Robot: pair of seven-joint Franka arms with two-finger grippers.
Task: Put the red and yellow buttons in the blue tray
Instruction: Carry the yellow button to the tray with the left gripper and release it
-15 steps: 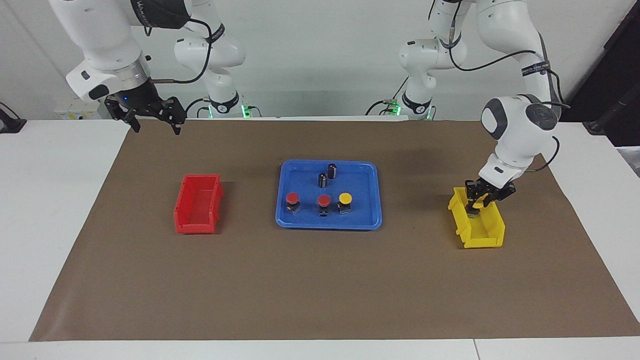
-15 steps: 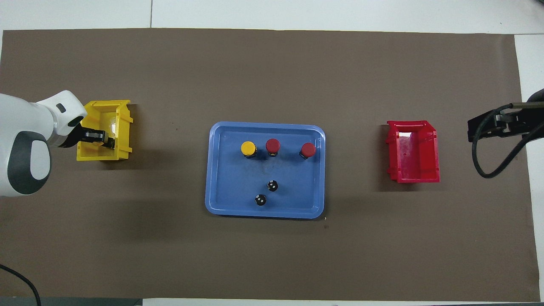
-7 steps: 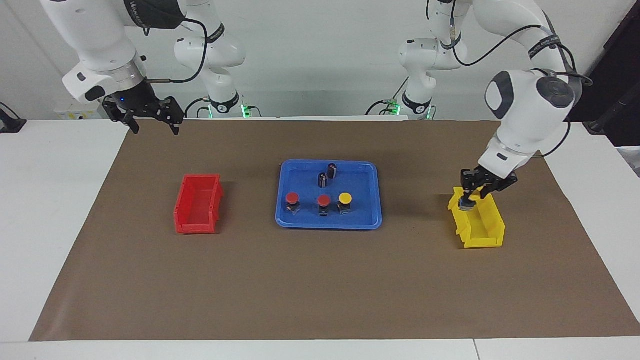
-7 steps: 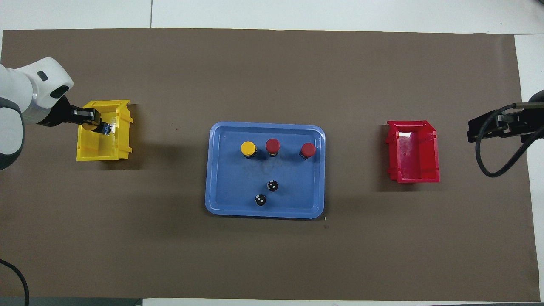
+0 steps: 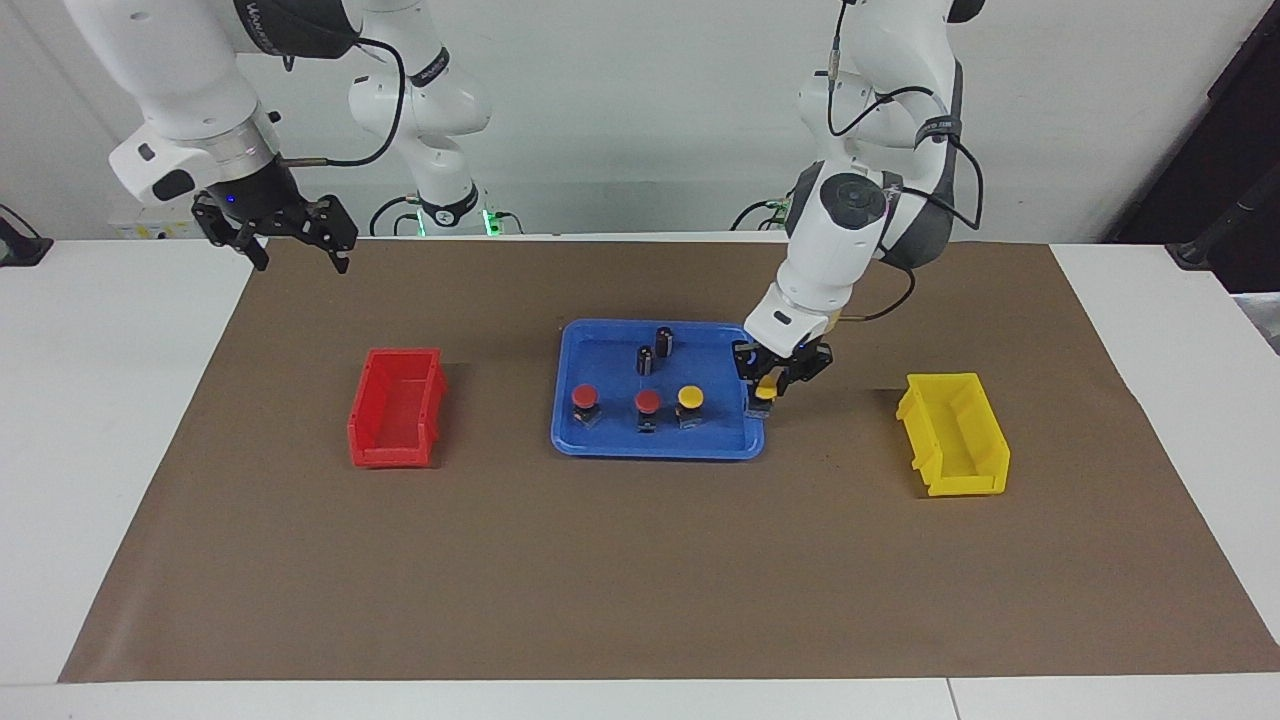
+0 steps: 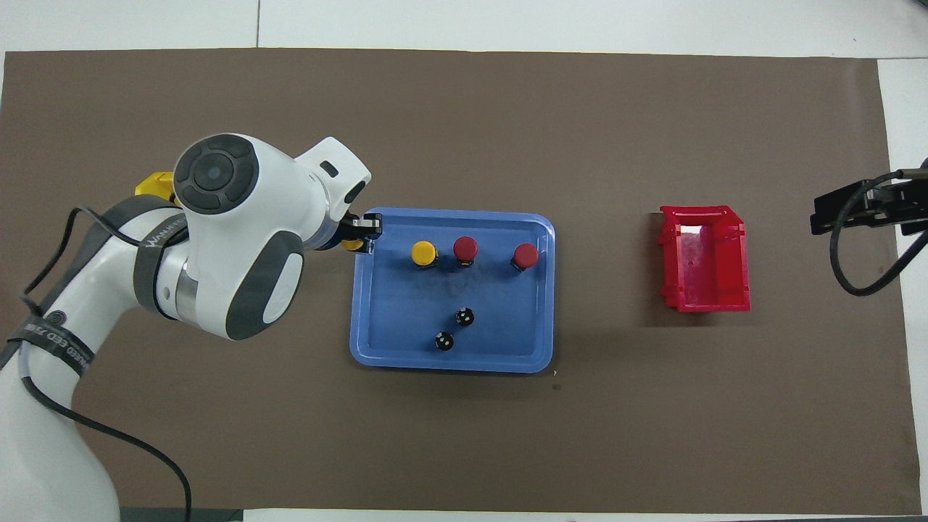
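Note:
The blue tray (image 5: 600,446) (image 6: 449,364) lies mid-mat. Two red buttons (image 5: 584,398) (image 5: 648,402) and one yellow button (image 5: 690,397) stand in a row in it, also seen from overhead as yellow (image 6: 423,253), red (image 6: 465,248) and red (image 6: 525,255). My left gripper (image 5: 768,392) (image 6: 357,242) is shut on the second yellow button (image 5: 766,381) (image 6: 353,246) and holds it just above the tray's rim at the left arm's end. My right gripper (image 5: 295,245) is open and empty, raised over the mat's edge at the right arm's end.
Two dark capless cylinders (image 5: 665,340) (image 5: 645,360) stand in the tray, nearer to the robots than the buttons. A yellow bin (image 5: 955,435) sits toward the left arm's end, mostly hidden by the arm in the overhead view. A red bin (image 5: 396,407) (image 6: 705,259) sits toward the right arm's end.
My left gripper lifted the yellow button out of the yellow bin and carried it across to the blue tray's edge. The right gripper drifted slightly outward.

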